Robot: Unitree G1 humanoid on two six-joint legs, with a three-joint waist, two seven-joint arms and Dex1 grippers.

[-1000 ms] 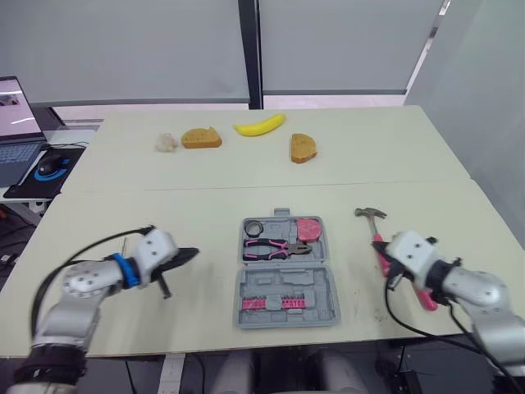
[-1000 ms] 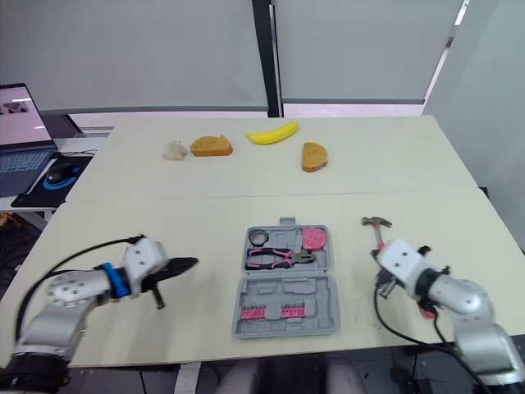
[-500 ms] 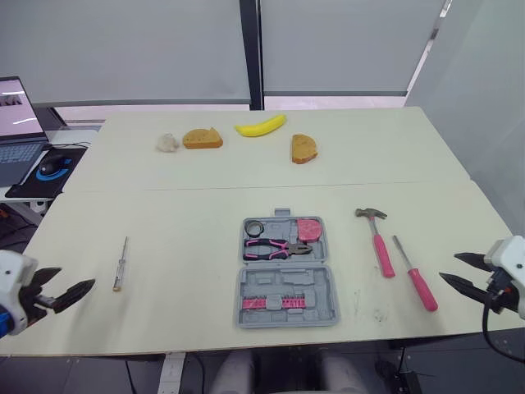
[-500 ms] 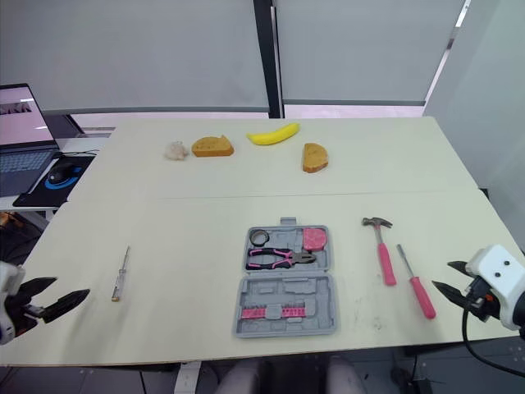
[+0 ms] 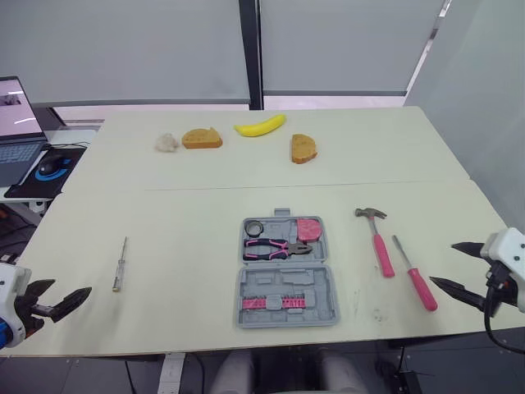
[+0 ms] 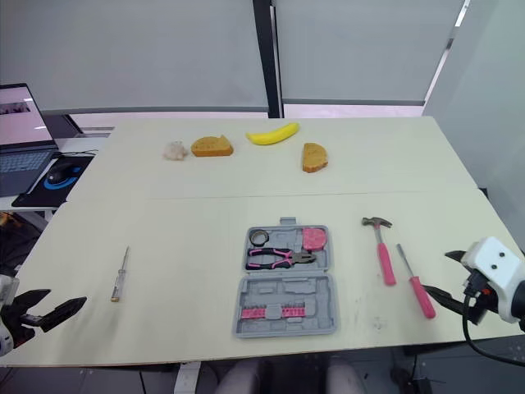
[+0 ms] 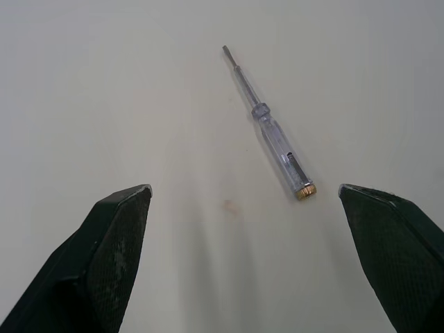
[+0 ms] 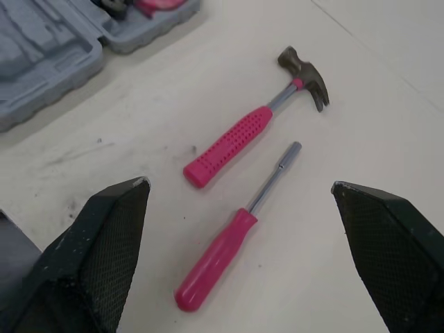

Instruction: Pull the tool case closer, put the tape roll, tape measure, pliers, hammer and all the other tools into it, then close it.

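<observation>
In right wrist view the grey plastic tool case (image 8: 48, 41) is cut off by the pic edge; approx. one corner is seen. The row of pink items (image 5: 283, 304) in its lid is too small to be told. The small pale lump (image 5: 166, 142) beside the brown bread slice (image 5: 202, 138) can't be identified. The open laptop (image 5: 16, 123) is cropped at the left edge. The left pincer (image 5: 72, 286) & right pincer (image 5: 441, 263) are cut off at the wrist by the side edges.

tool case (image 5: 287, 273) centre, hammer (image 5: 376, 236) right, tester screwdriver (image 5: 120, 265) left
</observation>
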